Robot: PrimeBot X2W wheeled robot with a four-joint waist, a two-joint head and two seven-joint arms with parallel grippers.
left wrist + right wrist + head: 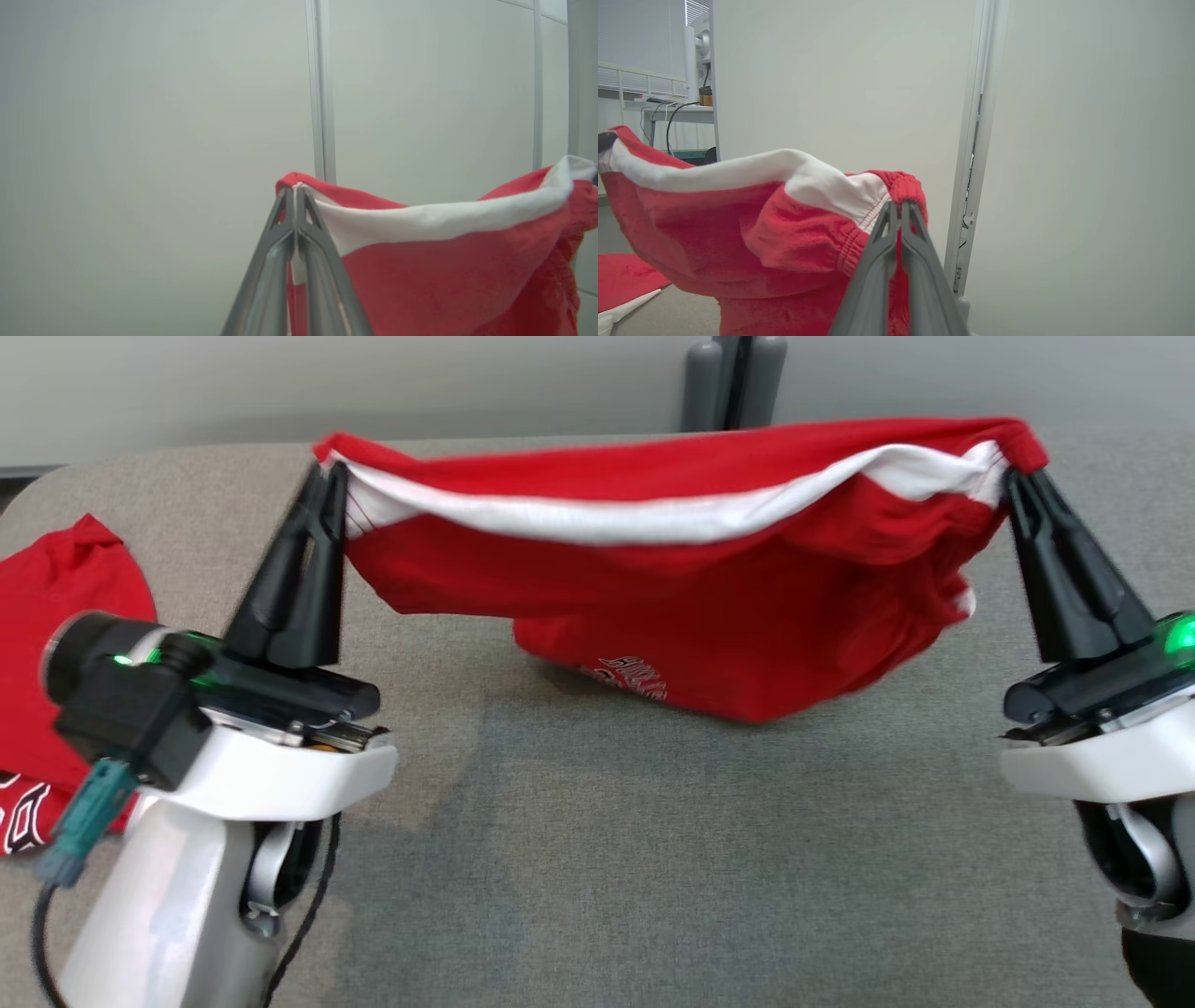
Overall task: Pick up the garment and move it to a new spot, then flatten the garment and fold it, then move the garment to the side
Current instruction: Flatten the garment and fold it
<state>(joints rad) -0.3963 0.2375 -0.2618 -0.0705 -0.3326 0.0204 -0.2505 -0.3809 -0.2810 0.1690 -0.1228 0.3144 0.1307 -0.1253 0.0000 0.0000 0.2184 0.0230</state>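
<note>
Rising from the lower corners of the head view, the left gripper (331, 471) and right gripper (1018, 476) are each clamped tight on one end of the red garment (700, 588), which hangs across the upper frame, sagging toward the grey table (653, 849). A second red garment (56, 616) lies at the left edge. The right wrist view adds a far desk (677, 109) at upper left.

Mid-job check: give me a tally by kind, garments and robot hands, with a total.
Red garments: 2, the held garment strung between the hands, and the spare garment lying at the left of the table.
Hands: 2, left hand and right hand, each shut on the held garment's top edge.
Total: 4
</note>
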